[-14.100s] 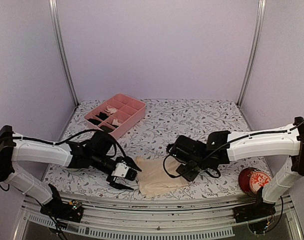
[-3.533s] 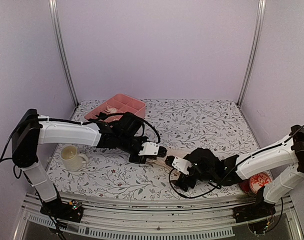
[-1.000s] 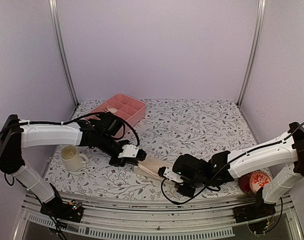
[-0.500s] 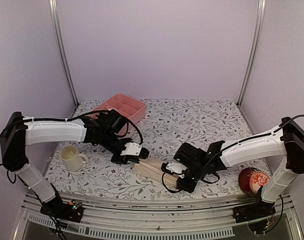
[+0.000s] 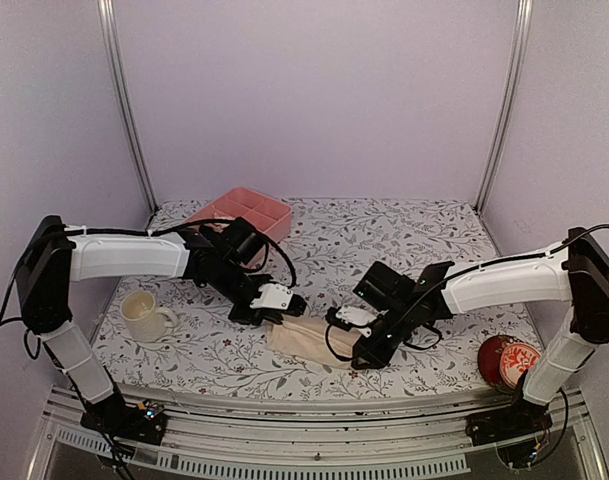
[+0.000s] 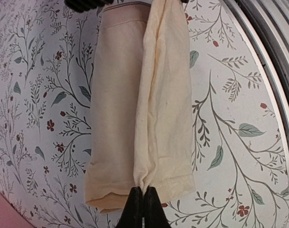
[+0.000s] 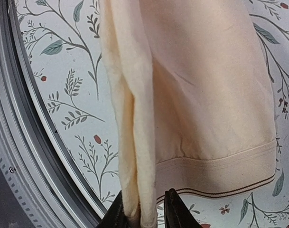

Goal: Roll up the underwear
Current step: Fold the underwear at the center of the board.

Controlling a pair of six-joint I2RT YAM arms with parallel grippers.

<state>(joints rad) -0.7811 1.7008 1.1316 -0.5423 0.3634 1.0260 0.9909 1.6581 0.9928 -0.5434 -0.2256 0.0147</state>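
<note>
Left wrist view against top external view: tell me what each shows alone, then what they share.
Left wrist alone: up close, the left gripper shut on an end fold of the peach underwear. Top external alone: the mug and the red tin. Both: that underwear folded long on the floral table cover.

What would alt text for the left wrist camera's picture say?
A pale peach fabric garment, folded into a long strip, lies on a white floral tablecloth. The left arm's black jaws, shut, pinch its near end at the frame's bottom.
</note>
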